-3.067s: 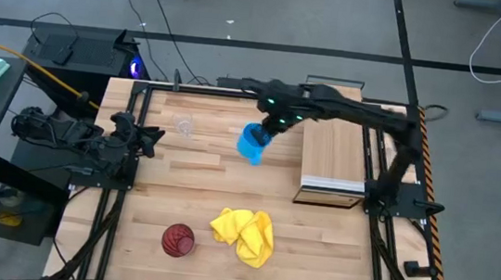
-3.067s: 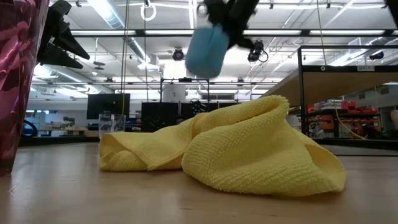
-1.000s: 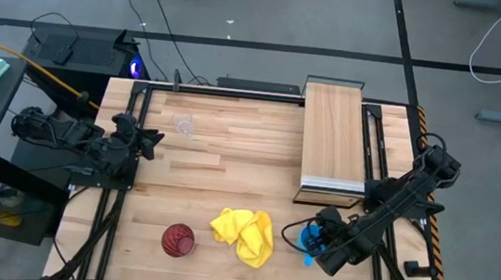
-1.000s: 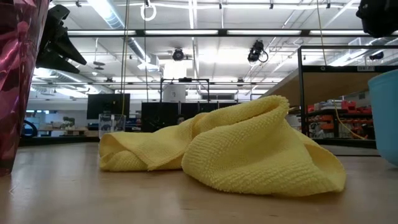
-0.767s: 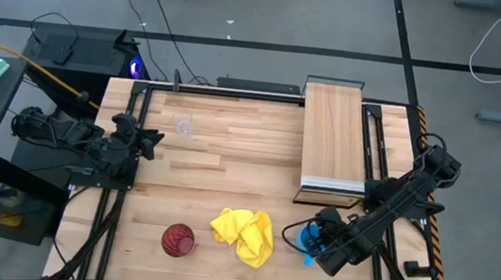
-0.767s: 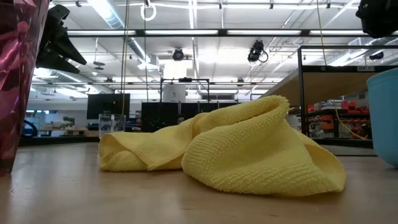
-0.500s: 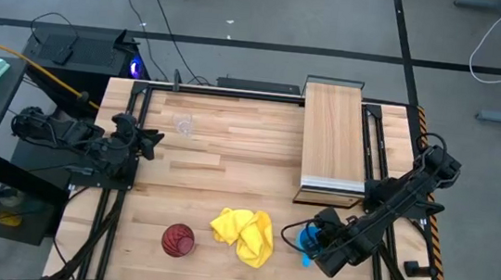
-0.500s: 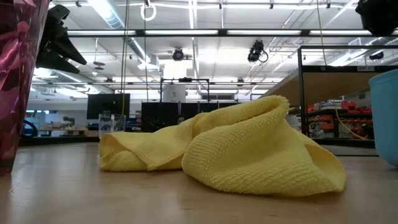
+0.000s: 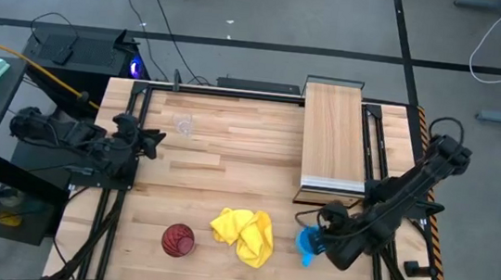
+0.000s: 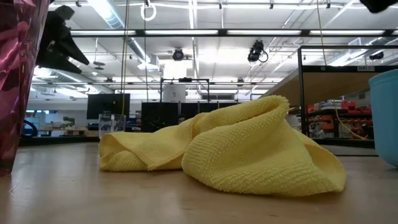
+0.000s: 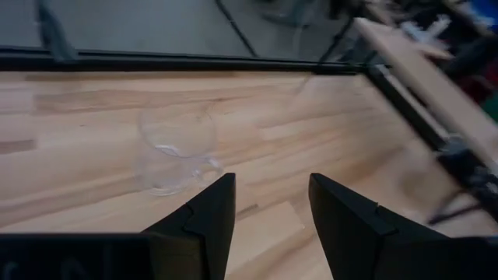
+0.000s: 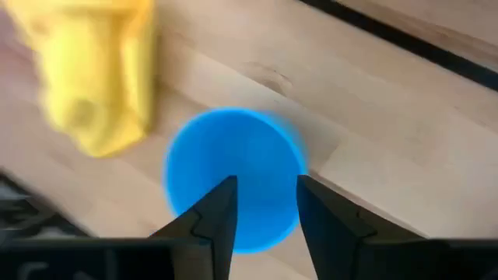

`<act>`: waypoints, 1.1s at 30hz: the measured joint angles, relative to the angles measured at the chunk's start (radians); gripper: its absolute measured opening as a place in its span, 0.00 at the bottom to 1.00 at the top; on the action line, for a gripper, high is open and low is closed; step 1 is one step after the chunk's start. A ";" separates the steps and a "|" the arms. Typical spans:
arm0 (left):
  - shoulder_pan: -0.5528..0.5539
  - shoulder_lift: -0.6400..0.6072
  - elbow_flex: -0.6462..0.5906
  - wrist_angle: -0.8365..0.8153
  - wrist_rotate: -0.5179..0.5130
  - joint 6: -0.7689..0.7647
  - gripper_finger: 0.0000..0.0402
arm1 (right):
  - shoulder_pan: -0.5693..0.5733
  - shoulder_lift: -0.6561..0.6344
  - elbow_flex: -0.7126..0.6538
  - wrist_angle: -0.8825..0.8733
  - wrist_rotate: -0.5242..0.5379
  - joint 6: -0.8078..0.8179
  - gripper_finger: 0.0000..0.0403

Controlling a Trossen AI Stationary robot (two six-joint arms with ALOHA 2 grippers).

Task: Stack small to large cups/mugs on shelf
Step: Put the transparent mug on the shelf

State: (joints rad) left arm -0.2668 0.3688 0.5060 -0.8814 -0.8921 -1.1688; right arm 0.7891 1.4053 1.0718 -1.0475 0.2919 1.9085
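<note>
The right end effector hangs open over the blue mug, which stands on the desk near the yellow cloth, not on the shelf. It could bump the mug over.

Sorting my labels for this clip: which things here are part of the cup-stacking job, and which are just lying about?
Part of the job:
clear plastic cup
blue mug
dark red tumbler
shelf
right gripper, above the mug

Lying about:
yellow cloth
</note>
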 joint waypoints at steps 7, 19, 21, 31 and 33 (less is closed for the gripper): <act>0.148 0.124 0.019 0.053 0.018 0.064 0.43 | 0.000 -0.197 0.001 0.027 0.276 -0.025 0.35; 0.733 0.387 0.398 -0.115 0.425 0.457 0.43 | -0.001 -0.431 0.001 0.044 0.551 -0.278 0.34; 0.852 0.447 0.451 -0.109 0.587 0.569 0.43 | -0.002 -0.446 0.001 0.043 0.562 -0.318 0.34; 1.268 0.766 0.544 -0.139 1.165 0.777 0.43 | -0.003 -0.464 0.001 0.043 0.563 -0.418 0.34; 1.289 0.816 0.544 -0.142 1.159 0.792 0.43 | -0.003 -0.464 0.001 0.043 0.562 -0.430 0.34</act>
State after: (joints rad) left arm 1.0221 1.1850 1.0500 -1.0237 0.2665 -0.3767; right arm 0.7860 0.9413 1.0729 -1.0050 0.8542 1.4782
